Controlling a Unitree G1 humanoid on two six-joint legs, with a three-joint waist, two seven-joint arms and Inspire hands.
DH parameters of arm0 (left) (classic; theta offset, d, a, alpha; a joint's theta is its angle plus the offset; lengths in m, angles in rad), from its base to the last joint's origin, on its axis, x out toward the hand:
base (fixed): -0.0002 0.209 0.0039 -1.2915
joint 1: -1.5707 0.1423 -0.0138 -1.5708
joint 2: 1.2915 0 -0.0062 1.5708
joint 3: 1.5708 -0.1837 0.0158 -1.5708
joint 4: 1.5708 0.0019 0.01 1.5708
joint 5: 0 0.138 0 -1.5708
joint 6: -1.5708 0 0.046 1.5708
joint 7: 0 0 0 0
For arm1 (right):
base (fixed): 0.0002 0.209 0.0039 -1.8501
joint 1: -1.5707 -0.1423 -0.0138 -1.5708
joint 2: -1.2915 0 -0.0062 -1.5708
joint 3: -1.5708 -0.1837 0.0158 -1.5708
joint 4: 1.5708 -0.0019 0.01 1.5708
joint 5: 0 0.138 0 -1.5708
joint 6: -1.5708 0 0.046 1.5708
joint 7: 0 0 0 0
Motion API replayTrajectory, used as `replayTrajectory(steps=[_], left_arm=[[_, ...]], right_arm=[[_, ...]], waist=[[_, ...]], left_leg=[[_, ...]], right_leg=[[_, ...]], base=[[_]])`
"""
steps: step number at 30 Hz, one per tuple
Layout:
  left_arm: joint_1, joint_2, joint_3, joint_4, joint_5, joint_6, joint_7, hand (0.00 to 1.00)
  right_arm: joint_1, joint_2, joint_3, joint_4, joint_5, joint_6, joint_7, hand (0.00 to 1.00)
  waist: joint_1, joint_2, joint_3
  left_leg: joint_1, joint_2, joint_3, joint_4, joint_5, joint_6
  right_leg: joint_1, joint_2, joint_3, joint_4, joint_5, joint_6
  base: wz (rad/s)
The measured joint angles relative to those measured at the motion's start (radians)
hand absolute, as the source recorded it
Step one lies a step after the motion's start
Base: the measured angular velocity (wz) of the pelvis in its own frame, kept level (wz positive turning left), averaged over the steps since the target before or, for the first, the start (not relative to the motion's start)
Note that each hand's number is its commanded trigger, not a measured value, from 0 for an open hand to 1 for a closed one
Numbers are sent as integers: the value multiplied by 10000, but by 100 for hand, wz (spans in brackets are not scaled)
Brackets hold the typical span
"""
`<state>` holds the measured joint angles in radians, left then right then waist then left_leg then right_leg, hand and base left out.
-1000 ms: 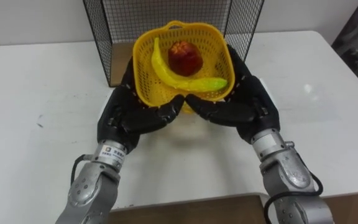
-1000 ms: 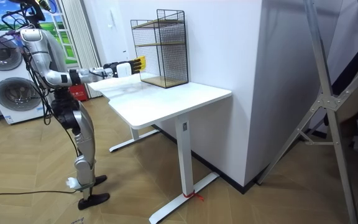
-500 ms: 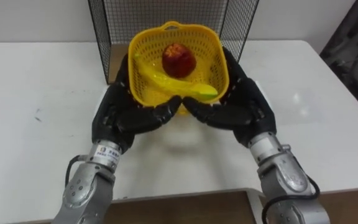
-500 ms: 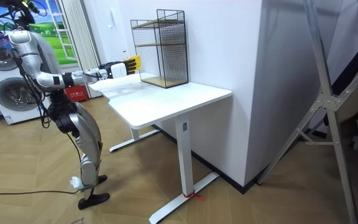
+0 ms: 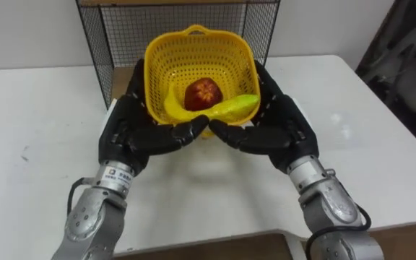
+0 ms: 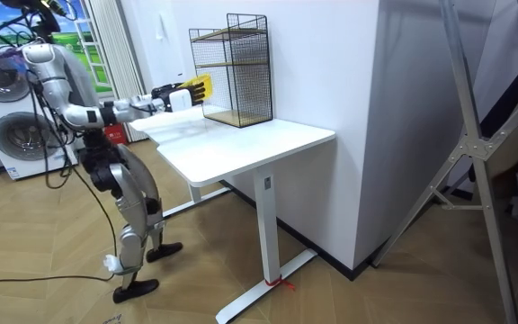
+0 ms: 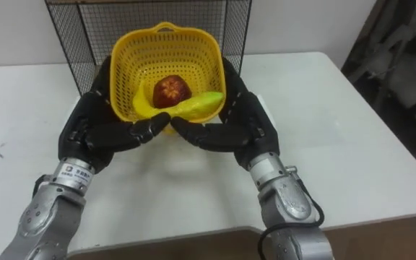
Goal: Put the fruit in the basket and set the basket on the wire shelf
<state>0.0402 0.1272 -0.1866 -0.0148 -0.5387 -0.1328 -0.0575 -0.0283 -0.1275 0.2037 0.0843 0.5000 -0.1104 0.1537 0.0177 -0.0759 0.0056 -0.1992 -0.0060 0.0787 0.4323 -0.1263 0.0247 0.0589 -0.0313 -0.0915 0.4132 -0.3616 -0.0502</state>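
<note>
1. Now the yellow basket (image 5: pixel 197 61) sits tilted towards the robot, and the apple (image 5: pixel 203 94) and banana (image 5: pixel 226 108) have slid down against its near wall. A second ago they lay further back on its floor.
2. Both pieces of fruit are inside, so I'd call the first half of the task done. What's left is the placing.
3. The left hand (image 5: pixel 132 130) and right hand (image 5: pixel 276 130) each wrap a side of the basket. Their fingers curl up its walls and the thumbs nearly meet at its front, so the basket is carried clear of the worktop (image 5: pixel 35 108).
4. The wire shelf (image 5: pixel 121 36) now fills the frame right behind the basket's far rim. The whole picture has shifted too, so part of that is the head moving.
5. In the room view, the basket has edged closer to the shelf than half a second ago. The legs have also gone from a backward lean to a split stride at the worktop's end. My read: it is stepping in for the reach.
6. The eye views show the grip and the fruit, but not how high the basket is. The room view shows it roughly level with the shelf's lower opening, though the fruit is too small to make out there.
7. One risk: with that tilt, the fruit could shift again on the push forward.
</note>
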Motion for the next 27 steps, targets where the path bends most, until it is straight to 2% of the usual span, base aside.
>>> replayTrajectory(steps=[2,4,5,8,10,11,12,14,16,17,19,21,22,23,24,25,27], left_arm=[[0,-23,-11,0,-27,0,0,0],[2,-26,-24,1,26,0,0,0],[2,-38,-17,4,63,5,0,0],[2,-164,-19,-2,28,4,0,0],[3,-157,-13,22,17,8,0,0],[-2,-200,-7,20,24,7,1,0],[0,-195,-20,38,25,8,1,0],[-1,-165,-93,80,56,4,3,0],[1,-181,-152,82,145,5,17,0],[0,-181,-143,83,224,4,18,0],[-1,-177,-136,160,241,3,24,0],[-43,-208,-175,662,248,5,27,0],[-55,-245,-176,804,254,7,27,0],[-63,-322,-177,1055,316,16,27,0],[-63,-339,-178,1168,314,25,27,0],[-72,-380,-236,1207,322,31,27,0],[-115,-401,-225,1208,321,38,29,0]], right_arm=[[-8,1,-3,-2,-34,0,-1,0],[-8,5,-2,-48,-117,2,-30,0],[15,31,-14,-152,-260,17,-69,0],[11,-9,-26,-265,-334,15,-108,0],[9,-1,9,-266,-351,16,-203,0],[1,1,17,-258,-334,16,-237,0],[1,4,40,-230,-324,16,-276,0],[-2,2,58,-187,-281,5,-386,0],[2,4,53,-170,-258,4,-415,0],[4,-37,-4,-118,-268,-1,-410,0],[13,27,-57,89,-317,-12,-402,0],[70,-11,-60,272,-441,34,-396,0],[70,-16,-60,307,-491,36,-397,0],[75,-12,-60,407,-574,36,-398,0],[78,-25,-61,505,-600,42,-401,0],[17,-51,-76,592,-602,65,-408,0],[-137,-163,-89,636,-602,169,-397,0]], waist=[[-95,-6,86],[-104,-2,100],[-145,-12,105],[-135,-16,101],[-84,-30,110],[-99,6,127],[-97,-11,140],[-104,15,146],[-104,83,180],[-118,188,224],[-110,311,288],[-154,323,289],[-149,319,286],[-185,340,290],[-223,359,261],[-180,417,202],[-131,458,195]], left_leg=[[-23,-85,-21,1,-51,28],[-118,-152,-10,53,-137,39],[-149,-274,-34,105,-214,57],[-125,-438,39,387,-545,146],[32,-569,149,419,-748,245],[107,-583,260,504,-913,319],[215,-584,285,516,-991,354],[512,-635,272,538,-1238,491],[683,-601,181,502,-1329,573],[781,-582,4,410,-1353,610],[897,-531,-271,202,-1341,629],[1072,-555,-297,83,-1302,677],[1111,-573,-303,84,-1307,678],[1189,-597,-421,90,-1331,654],[1240,-595,-504,64,-1340,634],[1250,-512,-537,-24,-1387,552],[1320,-404,-555,-201,-1367,508]], right_leg=[[-7,-78,-25,34,-85,55],[-76,-142,-68,46,-181,52],[-63,-205,-131,59,-268,72],[5,-387,-73,297,-539,205],[-61,-577,13,912,-690,388],[-251,-709,-25,1672,-683,433],[-329,-777,-14,1998,-662,473],[-427,-899,-208,2817,-357,924],[-479,-881,-310,2971,-50,1046],[-581,-842,-433,3095,193,1071],[-773,-654,-390,2618,-163,970],[-1394,-565,-322,1505,-236,841],[-1590,-546,-228,1143,-122,765],[-1868,-524,-169,908,838,582],[-1784,-513,-184,838,925,561],[-1616,-406,-227,624,977,459],[-1423,-296,-323,355,1069,373]], base=[[12],[9],[11],[1],[-11],[-8],[0],[6],[3],[-4],[-3],[10],[21],[26],[22],[9],[2]])
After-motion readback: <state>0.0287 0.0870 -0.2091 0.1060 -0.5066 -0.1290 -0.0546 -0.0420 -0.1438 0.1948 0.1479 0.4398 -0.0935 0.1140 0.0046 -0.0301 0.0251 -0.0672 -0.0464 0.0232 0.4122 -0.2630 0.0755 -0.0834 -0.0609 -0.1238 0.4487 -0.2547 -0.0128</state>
